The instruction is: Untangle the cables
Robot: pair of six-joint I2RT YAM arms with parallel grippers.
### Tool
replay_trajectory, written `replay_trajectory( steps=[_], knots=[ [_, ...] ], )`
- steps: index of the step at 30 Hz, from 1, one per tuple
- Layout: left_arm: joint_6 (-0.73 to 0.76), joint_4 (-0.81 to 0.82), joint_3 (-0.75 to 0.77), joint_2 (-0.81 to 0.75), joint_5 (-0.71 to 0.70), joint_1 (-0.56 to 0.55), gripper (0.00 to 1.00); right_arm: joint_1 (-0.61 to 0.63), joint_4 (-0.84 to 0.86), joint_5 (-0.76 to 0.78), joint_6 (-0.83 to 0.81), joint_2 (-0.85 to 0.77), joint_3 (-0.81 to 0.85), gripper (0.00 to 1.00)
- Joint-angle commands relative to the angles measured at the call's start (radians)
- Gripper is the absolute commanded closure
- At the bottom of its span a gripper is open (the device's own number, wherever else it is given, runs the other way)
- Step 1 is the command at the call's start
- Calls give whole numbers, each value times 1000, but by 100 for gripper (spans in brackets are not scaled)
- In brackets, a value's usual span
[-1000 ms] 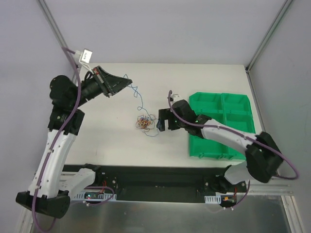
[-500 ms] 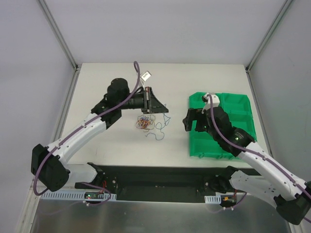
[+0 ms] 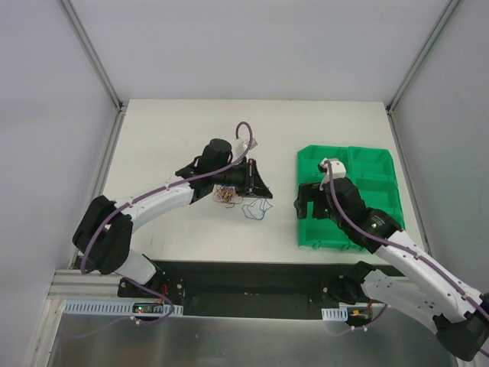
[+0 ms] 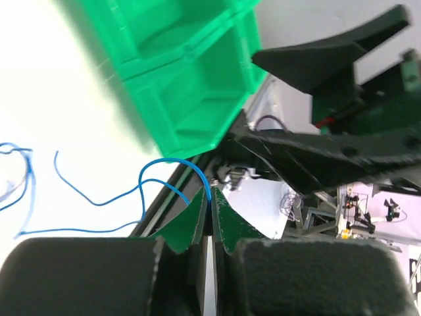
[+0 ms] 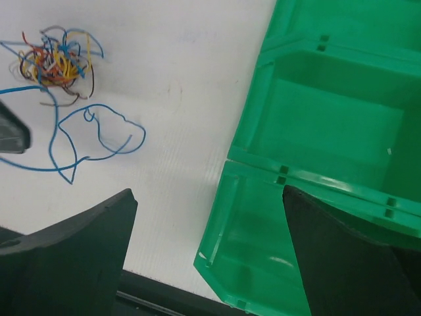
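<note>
The cables are a small knot of red, yellow, orange and blue wires on the white table, plus one loose blue cable looped just right of the knot. My left gripper hangs well above the table beside the knot, shut on one end of that blue cable; the rest trails onto the table. My right gripper is open and holds nothing, over the left edge of the green tray.
A green tray with several compartments lies at the right of the table. The black front rail runs along the near edge. Metal frame posts stand at the back corners.
My left arm came down and to the right from high over the table's back left part, bringing the blue cable down beside the knot. My right arm drew back from the knot to over the tray's left edge.
</note>
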Motion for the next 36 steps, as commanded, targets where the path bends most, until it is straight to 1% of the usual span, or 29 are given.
replay_trajectory(
  steps=[1,3,6,8,11,14,15,18,20,22,23,26,30,33,36],
  knots=[
    [70,-13,-41,86,-38,13,99,-1,91,-174,-25,68,-35,4],
    [91,-20,-50,113,-46,23,97,6,119,-208,-25,108,-36,4],
    [125,-35,-77,123,-107,30,86,21,157,-208,-19,157,-38,4],
    [134,-40,-90,118,-136,38,75,24,179,-201,-4,184,-39,4],
    [163,-43,-100,98,-149,41,67,22,226,-245,13,220,-49,4],
    [182,-70,-105,86,-172,43,52,22,234,-293,8,270,-29,3],
    [185,-78,-106,78,-176,43,46,22,242,-329,8,281,-26,3],
    [186,-92,-128,25,-201,43,34,22,268,-374,-12,321,-12,3],
    [202,-93,-155,-14,-221,43,23,24,260,-388,-12,356,3,3],
    [235,-147,-148,-32,-237,44,11,32,276,-400,-12,379,-1,3],
    [237,-185,-146,-44,-257,44,9,35,289,-408,-13,390,-7,3],
    [231,-228,-177,-112,-290,46,5,36,312,-429,-12,428,2,4],
    [258,-312,-195,-182,-362,49,6,50,371,-497,-13,516,26,4],
    [277,-354,-212,-245,-419,52,6,91,368,-459,-45,588,69,4],
    [286,-372,-223,-314,-434,58,5,130,348,-413,-67,635,117,4]
  ],
)
